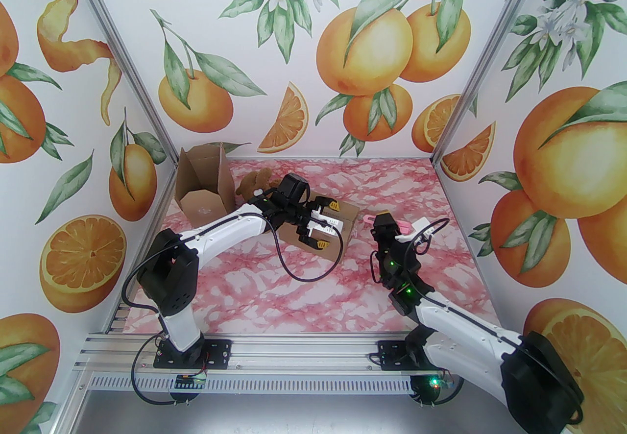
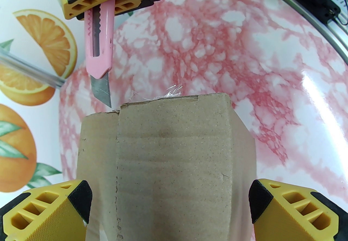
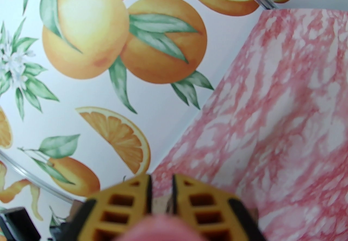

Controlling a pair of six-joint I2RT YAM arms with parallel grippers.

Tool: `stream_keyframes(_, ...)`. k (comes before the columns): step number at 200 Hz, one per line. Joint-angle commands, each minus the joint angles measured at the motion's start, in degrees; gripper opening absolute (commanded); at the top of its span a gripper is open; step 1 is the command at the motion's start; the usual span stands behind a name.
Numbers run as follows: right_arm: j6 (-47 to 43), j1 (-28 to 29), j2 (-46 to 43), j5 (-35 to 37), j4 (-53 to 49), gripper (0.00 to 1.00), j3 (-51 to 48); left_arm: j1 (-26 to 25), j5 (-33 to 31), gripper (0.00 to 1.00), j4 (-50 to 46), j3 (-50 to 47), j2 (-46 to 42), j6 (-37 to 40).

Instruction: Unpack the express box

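Counter [image 1: 294,295]: a glossy sheet marbled in pink and white. It fills the lower middle of the top view and carries a bright streak of glare at the right of the left wrist view.
Walls [image 1: 294,30]: three white panels printed with oranges, orange slices, peel, leaves and blossoms close the space at left, back and right.
Frame: slanting aluminium posts [image 1: 460,94] mark the back corners, and a slotted aluminium rail [image 1: 294,349] runs along the bottom edge under both arm bases.
Express box [image 1: 350,215]: closed brown cardboard lying flat on the counter just left of centre, with shreds of clear tape [image 2: 171,93] at its far top edge.
Left hand [image 1: 327,224]: spread wide, its yellow fingers on either side of the box and gripping nothing.
Right hand [image 2: 106,7]: pressed together on a pink utility knife [image 2: 99,44].
Blade [image 2: 102,90]: extended, its tip right at the box's far edge; whether it touches is unclear.
Back left corner: an open, empty cardboard carton [image 1: 203,187] stands upright, with a brown plush toy [image 1: 254,182] just beside it.
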Motion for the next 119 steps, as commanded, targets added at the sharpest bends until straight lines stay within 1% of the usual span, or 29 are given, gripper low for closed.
stream_keyframes(1, 0.93, 0.38, 1.8, -0.1, 3.17, 0.0, -0.23, -0.33, 0.59, 1.0, 1.18, -0.63, 0.61, -0.21)
stream_keyframes(74, 2.5, 0.41, 5.17, -0.82, 8.17, 0.0, -0.95, -0.47, 0.32, 1.0, 2.71, -1.16, 0.91, -1.02)
stream_keyframes(119, 6.98, 0.42, 5.48, -0.36, 9.27, 0.0, -2.16, -0.4, 0.04, 1.0, 6.21, -1.72, 1.7, -3.38)
